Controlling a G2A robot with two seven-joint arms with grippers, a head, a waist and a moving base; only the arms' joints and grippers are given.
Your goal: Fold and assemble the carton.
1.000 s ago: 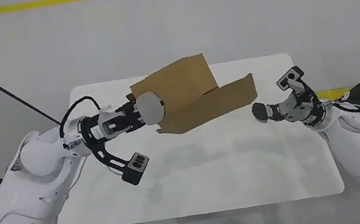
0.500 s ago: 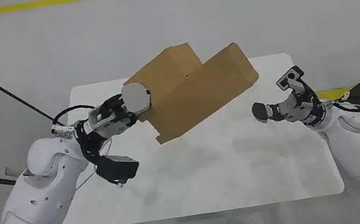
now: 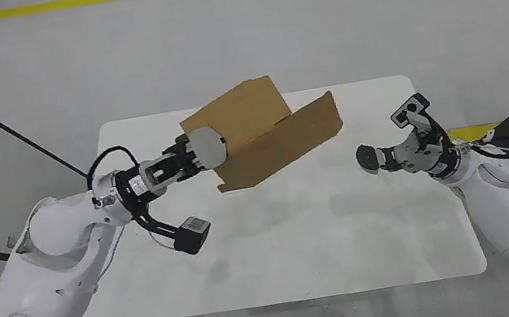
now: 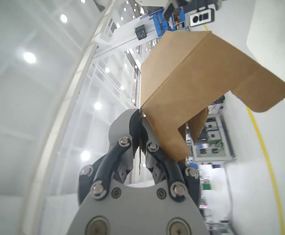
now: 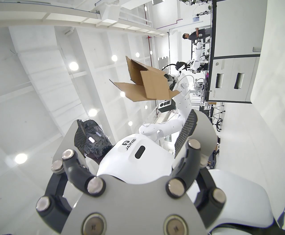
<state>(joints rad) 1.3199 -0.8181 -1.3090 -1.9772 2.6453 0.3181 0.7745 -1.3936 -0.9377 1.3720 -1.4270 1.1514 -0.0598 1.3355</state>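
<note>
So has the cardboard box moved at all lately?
Yes. The box tipped up, then settled back, its free end now slightly farther from the table's right edge.

Carton (image 3: 266, 136) in the left hand (image 3: 208, 152) lower now, back near its earlier level (broad face less upturned)

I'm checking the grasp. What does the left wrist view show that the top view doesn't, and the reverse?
Left wrist view: the left gripper pinched shut on one edge of the carton, a flap hanging beside it. Top view: the carton held over the white table, with the right gripper apart from its far end. Both: the brown carton, partly folded, in the left gripper.
</note>
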